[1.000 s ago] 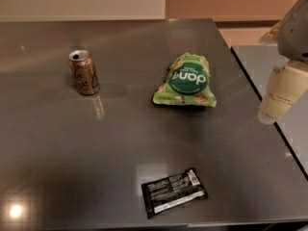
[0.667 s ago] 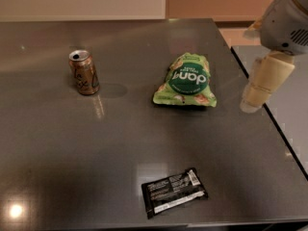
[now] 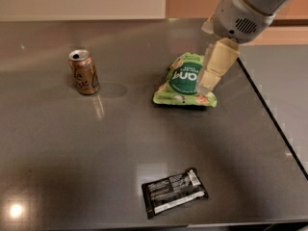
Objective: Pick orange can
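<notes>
The orange can point(image 3: 85, 72) stands upright at the left of the dark table point(image 3: 72, 148). It is orange-brown with dark script lettering and a silver top. My gripper point(image 3: 210, 81) hangs from the grey arm at the upper right, over the right edge of the green bag point(image 3: 185, 80). It is far to the right of the can and holds nothing that I can see.
A black snack bar wrapper point(image 3: 174, 192) lies near the table's front edge. The table's right edge point(image 3: 269, 109) runs diagonally past the bag, with a grey surface point(image 3: 288, 81) beyond it. A pale wall point(image 3: 82, 1) lies behind the table.
My arm and gripper have moved left, from beyond the table's right edge to over the right side of the green bag. The can, bag and wrapper have not moved.
</notes>
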Available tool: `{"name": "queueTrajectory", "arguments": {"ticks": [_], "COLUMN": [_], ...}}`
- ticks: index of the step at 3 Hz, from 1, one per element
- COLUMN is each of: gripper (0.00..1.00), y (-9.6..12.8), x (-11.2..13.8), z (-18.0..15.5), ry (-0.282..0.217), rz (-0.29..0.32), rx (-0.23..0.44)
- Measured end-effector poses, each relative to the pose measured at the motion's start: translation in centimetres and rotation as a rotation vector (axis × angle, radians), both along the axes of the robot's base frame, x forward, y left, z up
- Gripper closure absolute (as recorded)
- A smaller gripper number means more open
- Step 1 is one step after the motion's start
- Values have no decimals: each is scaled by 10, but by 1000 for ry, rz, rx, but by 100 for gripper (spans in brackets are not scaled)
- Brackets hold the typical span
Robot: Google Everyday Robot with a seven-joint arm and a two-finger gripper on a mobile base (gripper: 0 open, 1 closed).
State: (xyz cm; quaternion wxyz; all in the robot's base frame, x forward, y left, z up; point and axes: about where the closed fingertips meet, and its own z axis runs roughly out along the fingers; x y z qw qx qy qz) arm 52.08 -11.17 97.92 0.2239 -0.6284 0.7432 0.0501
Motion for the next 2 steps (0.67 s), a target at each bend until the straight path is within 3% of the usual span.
{"name": "queueTrajectory", "arguments": {"ticks": [2], "gripper": [0], "y": [68], "x": [34], "z": [-10], "ry": [-1], "rz": [28], "rx": [145]}}
